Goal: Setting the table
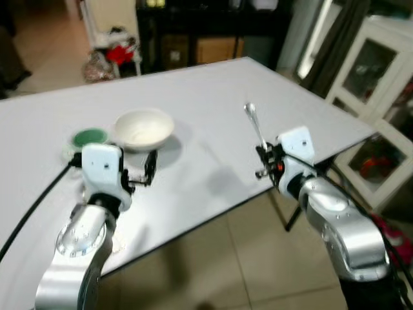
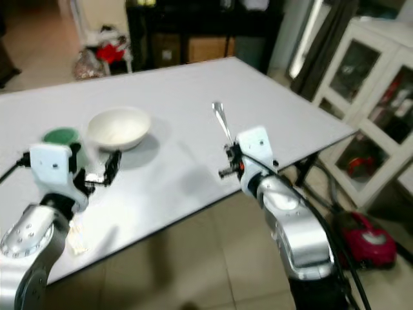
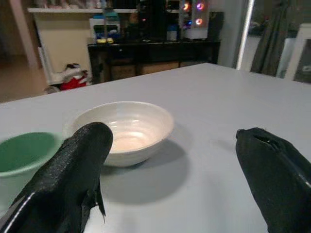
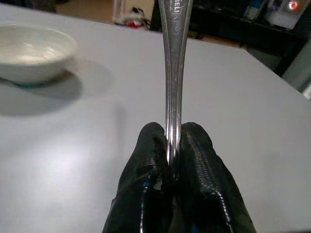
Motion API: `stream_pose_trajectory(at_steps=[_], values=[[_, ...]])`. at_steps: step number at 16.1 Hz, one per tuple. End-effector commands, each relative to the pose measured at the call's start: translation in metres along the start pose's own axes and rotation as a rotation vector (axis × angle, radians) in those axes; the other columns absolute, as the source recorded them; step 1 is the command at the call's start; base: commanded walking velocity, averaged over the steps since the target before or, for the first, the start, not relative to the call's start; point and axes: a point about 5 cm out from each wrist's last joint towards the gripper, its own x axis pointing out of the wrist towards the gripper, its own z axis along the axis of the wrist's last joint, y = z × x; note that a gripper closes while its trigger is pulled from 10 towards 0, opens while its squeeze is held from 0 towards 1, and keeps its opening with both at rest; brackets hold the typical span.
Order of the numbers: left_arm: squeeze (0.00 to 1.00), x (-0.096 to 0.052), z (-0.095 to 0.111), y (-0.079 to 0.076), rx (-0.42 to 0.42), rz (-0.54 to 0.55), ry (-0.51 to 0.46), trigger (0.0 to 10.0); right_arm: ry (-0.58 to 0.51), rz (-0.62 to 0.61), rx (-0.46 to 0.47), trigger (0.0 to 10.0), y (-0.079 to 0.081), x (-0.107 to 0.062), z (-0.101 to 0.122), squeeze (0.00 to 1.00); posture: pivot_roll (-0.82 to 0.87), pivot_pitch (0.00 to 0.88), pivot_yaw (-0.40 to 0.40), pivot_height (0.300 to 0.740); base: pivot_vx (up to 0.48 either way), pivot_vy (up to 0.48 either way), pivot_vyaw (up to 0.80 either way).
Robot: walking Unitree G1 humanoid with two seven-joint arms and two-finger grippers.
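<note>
White worktop [image 1: 213, 90] carries our bowl [image 1: 144, 128]. Right claw [image 4: 170, 160] pinches a spoon [image 1: 255, 126] low on its stiff, slippery, light handle; left claw [image 3: 180, 184] gapes.

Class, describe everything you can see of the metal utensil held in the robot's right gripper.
The metal utensil is a slim, shiny, silver-looking piece of cutlery with a long handle bearing stamped lettering too blurred to read. Its far end widens slightly; whether it is a spoon or fork cannot be told. The right gripper pinches its handle between two black fingers, shut on it. It is held above the white table, pointing up and away from the robot, near the table's right edge, touching nothing else.
</note>
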Motion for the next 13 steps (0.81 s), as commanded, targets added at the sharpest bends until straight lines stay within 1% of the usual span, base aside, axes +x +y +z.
stream_pose_trajectory(at_steps=[1, 2, 3, 4, 5, 6, 8, 9, 10, 12, 13], values=[[0.0, -0.002, 0.003, -0.001, 0.007, -0.013, -0.014, 10.0, 0.013, 0.03, 0.001, 10.0, 0.001, 0.006, 0.001, 0.0, -0.04, 0.0, -0.045, 0.74, 0.337, 0.0, 0.0], [0.0, -0.003, 0.003, 0.0, 0.007, -0.011, -0.015, 10.0, 0.018, 0.049, -0.003, 10.0, 0.003, 0.009, 0.001, 0.0, -0.03, 0.0, -0.045, 0.74, 0.296, 0.0, 0.0], [0.0, -0.004, 0.005, 0.001, 0.0, -0.015, -0.027, 10.0, 0.039, 0.088, -0.009, 10.0, 0.007, 0.014, 0.0, 0.0, -0.03, 0.0, -0.045, 0.74, 0.0, 0.0, 0.0], [0.0, -0.004, 0.007, 0.002, 0.013, -0.039, -0.027, 10.0, 0.066, 0.124, -0.043, 10.0, 0.008, 0.025, -0.002, 0.0, -0.03, 0.0, -0.044, 0.74, 0.0, 0.0, 0.0], [0.0, -0.004, 0.008, 0.003, 0.019, -0.049, -0.025, 10.0, 0.071, 0.128, -0.047, 10.0, 0.008, 0.026, -0.002, 0.0, -0.03, 0.0, -0.044, 0.74, 0.0, 0.0, 0.0], [0.0, -0.005, 0.009, 0.003, 0.044, -0.087, -0.015, 10.0, 0.093, 0.126, -0.061, 10.0, 0.007, 0.033, -0.003, 0.0, -0.03, 0.0, -0.043, 0.74, 0.0, 0.0, 0.0], [0.0, -0.007, 0.009, 0.0, 0.072, -0.188, 0.002, 10.0, 0.145, 0.157, -0.055, 10.0, 0.006, 0.046, -0.009, 0.0, -0.03, 0.0, -0.03, 0.74, 0.0, 0.0, 0.0], [0.0, -0.009, 0.009, -0.001, 0.077, -0.234, 0.014, 10.0, 0.178, 0.171, -0.033, 10.0, 0.005, 0.053, -0.012, 0.0, -0.03, 0.0, -0.021, 0.74, 0.0, 0.0, 0.0], [0.0, -0.009, 0.009, -0.001, 0.079, -0.248, 0.017, 10.0, 0.188, 0.177, -0.02, 10.0, 0.005, 0.056, -0.014, 0.0, -0.03, 0.0, -0.02, 0.74, 0.0, 0.0, 0.0], [0.0, -0.012, 0.008, -0.006, 0.089, -0.348, 0.048, 10.0, 0.242, 0.243, 0.006, 10.0, 0.005, 0.07, -0.024, 0.0, -0.02, 0.0, -0.008, 0.74, 0.0, 0.0, 0.0], [0.0, -0.012, 0.007, -0.008, 0.087, -0.369, 0.055, 10.0, 0.253, 0.252, 0.01, 10.0, 0.004, 0.072, -0.026, 0.0, -0.03, 0.0, -0.006, 0.74, 0.0, 0.0, 0.0]])
